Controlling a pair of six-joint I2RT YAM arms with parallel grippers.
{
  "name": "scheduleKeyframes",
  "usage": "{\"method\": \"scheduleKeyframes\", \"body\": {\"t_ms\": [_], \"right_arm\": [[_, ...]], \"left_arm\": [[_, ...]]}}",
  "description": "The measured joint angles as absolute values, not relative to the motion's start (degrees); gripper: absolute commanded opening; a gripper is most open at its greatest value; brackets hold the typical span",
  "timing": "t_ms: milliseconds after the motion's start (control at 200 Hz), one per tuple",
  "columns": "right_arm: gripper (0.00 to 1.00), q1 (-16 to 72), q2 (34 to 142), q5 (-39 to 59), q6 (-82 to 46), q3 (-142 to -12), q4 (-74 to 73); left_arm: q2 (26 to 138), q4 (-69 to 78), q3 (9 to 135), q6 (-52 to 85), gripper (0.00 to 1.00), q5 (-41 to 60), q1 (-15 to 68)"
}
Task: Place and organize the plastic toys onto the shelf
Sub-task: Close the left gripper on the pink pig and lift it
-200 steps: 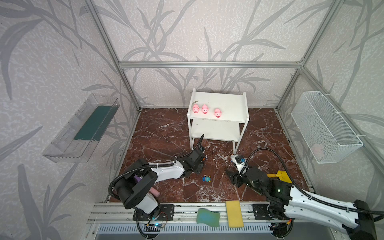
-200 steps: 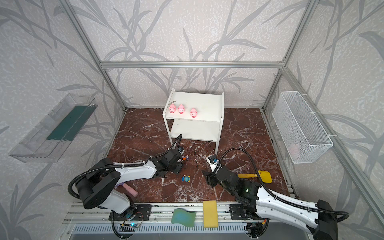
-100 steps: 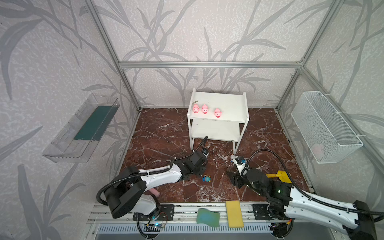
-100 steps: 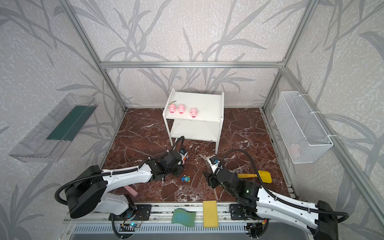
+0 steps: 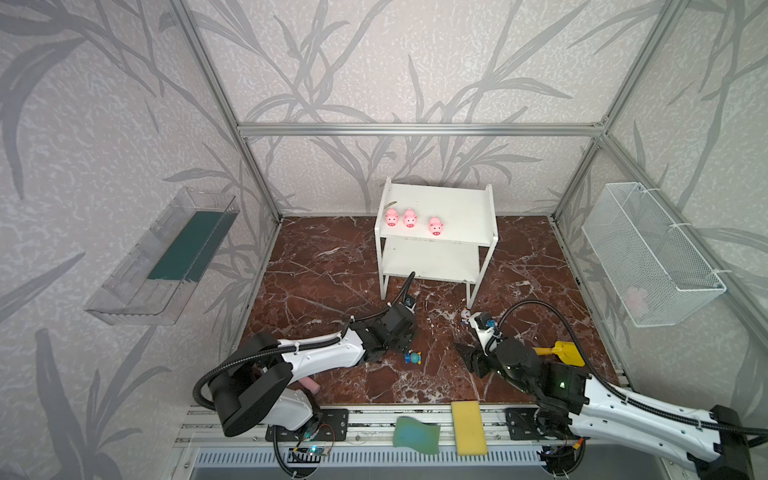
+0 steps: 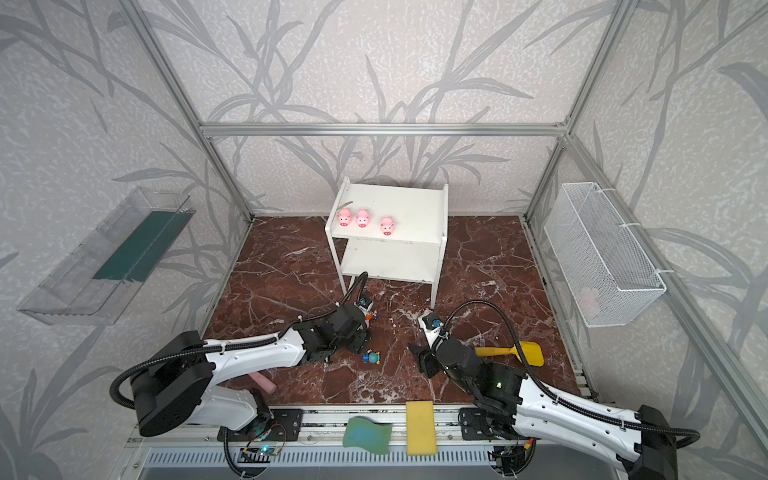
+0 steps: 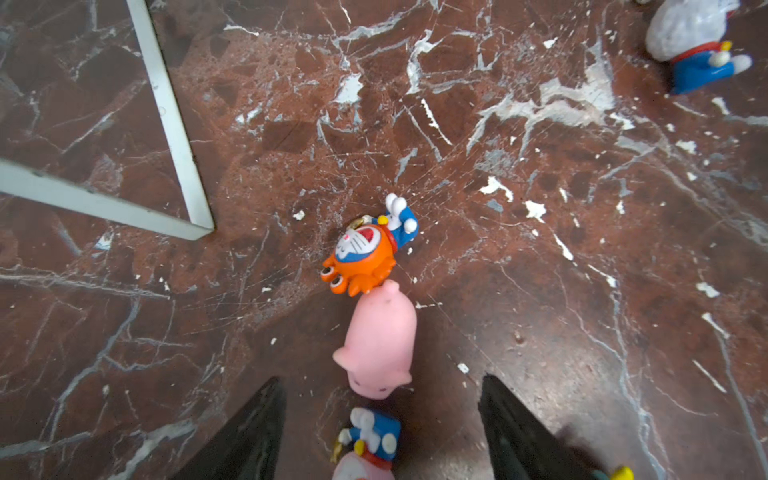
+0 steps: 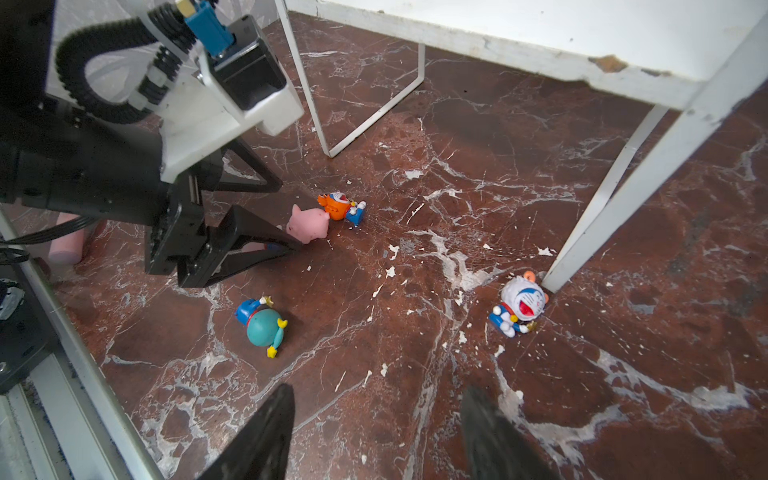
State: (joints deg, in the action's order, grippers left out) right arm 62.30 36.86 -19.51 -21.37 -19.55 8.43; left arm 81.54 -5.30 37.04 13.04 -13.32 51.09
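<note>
**Left jaws spread over a crowded pig; three pigs already shelved**

The shelf (image 5: 457, 208) stands at the back edge of the marble floor (image 5: 324, 266), with three pigs (image 5: 410, 218) along its top board's front edge, toward the left corner. The left gripper (image 7: 380, 386) sits low near the shelf's front left leg, jaws spread, holding nothing. The right gripper (image 8: 378, 390) is also spread and empty. The fourth pig (image 7: 380, 340) is just past the left tips, its rump touching the orange figurine (image 7: 365, 249). The pink figurine (image 7: 370, 440) lies between the jaws. Risks: closing here likely pinches the pink figurine instead, or both. Pushing forward could shove the orange one under the shelf. The glossy pig may squirt free. The teal figurine (image 8: 262, 324) lies apart. The white-blue figurine (image 8: 519, 305) hugs the front right leg, an awkward pick.
</note>
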Motion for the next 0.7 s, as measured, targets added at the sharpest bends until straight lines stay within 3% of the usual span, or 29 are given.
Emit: {"method": "scheduleKeyframes", "body": {"t_ms": [145, 375, 700], "right_arm": [[0.65, 62.3, 37.9, -19.4, -21.4, -19.6, 8.4], [0.75, 62.3, 39.8, -17.9, -21.3, -19.6, 7.9], [0.78, 62.3, 40.6, -16.9, -21.4, -19.6, 7.6]], "left_arm": [[83.8, -4.3, 37.0, 13.1, 0.73, -13.1, 49.7], [86.3, -2.0, 37.0, 13.0, 0.65, -10.6, 46.5], [89.9, 0.5, 37.7, 12.7, 0.44, -5.9, 45.7]]}}
